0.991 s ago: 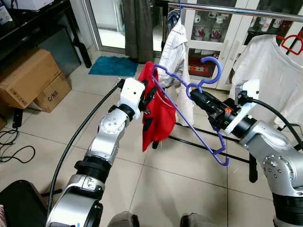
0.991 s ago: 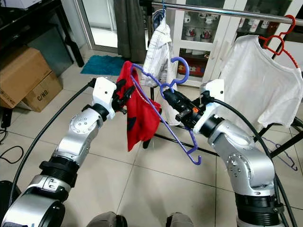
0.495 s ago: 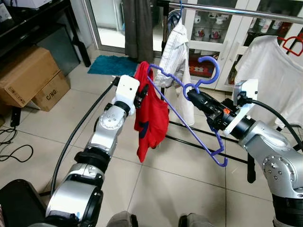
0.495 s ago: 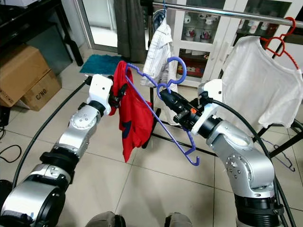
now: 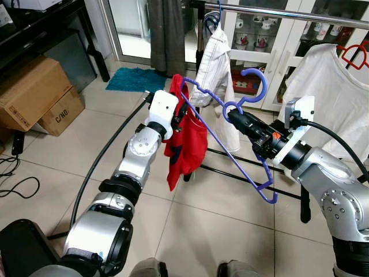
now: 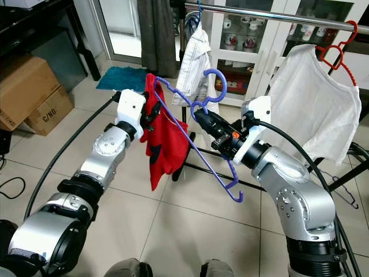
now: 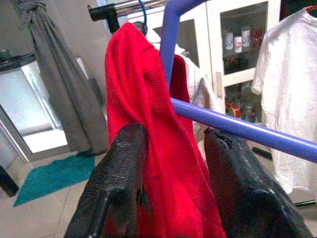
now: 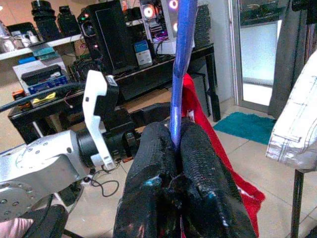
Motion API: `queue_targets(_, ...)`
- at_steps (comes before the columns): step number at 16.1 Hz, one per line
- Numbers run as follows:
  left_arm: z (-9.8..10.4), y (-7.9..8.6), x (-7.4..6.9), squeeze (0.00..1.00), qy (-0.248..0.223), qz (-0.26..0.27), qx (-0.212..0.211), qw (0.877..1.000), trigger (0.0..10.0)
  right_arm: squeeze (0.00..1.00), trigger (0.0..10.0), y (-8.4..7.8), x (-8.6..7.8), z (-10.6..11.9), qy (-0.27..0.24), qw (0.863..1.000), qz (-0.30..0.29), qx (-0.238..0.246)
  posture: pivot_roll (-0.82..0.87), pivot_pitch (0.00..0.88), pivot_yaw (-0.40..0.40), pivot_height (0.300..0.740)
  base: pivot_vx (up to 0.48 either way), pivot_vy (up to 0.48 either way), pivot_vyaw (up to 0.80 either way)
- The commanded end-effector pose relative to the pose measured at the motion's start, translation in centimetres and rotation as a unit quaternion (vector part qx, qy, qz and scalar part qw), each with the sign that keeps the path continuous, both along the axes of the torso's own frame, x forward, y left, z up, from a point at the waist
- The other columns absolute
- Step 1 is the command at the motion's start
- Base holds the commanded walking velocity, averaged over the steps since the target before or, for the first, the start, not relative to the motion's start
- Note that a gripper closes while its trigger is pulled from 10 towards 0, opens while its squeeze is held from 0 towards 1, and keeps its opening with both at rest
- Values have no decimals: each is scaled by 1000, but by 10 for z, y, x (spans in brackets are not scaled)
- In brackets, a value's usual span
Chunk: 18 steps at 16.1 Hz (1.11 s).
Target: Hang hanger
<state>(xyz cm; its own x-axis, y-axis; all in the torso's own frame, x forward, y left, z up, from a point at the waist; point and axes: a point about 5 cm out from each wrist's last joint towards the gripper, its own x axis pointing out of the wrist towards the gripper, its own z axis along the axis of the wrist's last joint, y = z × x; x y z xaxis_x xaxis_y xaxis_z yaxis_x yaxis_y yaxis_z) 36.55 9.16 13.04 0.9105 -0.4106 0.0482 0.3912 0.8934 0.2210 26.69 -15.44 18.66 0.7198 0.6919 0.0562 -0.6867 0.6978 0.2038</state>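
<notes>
A blue plastic hanger (image 5: 230, 147) tilts steeply in mid-air, hook up, below the metal rail (image 5: 288, 12) (not on it), a red garment (image 5: 184, 141) draped over one shoulder.

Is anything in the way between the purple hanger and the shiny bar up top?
Nothing visible blocks it. The purple plastic hanger, held by the right pincer, sits below the silver metal rail, with open space between the white striped shirt and white T-shirt.

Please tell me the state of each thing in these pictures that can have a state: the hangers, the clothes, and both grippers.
purple hanger: held in the air, tilted, not yet on the rail
red garment: draped over one end of the purple hanger
right gripper: shut on the purple hanger near its hook
left gripper: fingers on either side of the red garment
white T-shirt: hung on the rail
white shirt: hung on the rail
</notes>
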Motion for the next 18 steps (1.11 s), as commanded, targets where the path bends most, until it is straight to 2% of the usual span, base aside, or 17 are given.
queue_targets(1,7,-3,4,0,-12,-3,7,1000,0,0,0,2,-1,13,-22,1000,15,9,-195,0,53,740,0,0,0)
queue_targets(9,4,24,10,0,-4,65,37,997,0,0,0,2,-2,15,-18,999,27,28,-192,0,49,740,0,0,0)
queue_targets(16,8,21,10,0,-22,53,41,998,0,0,0,0,-1,15,-13,999,23,29,-191,0,50,740,0,0,0)
queue_targets(18,14,19,11,0,-40,37,57,997,0,0,0,-1,-1,7,0,1000,16,-12,-194,0,52,740,0,0,0)
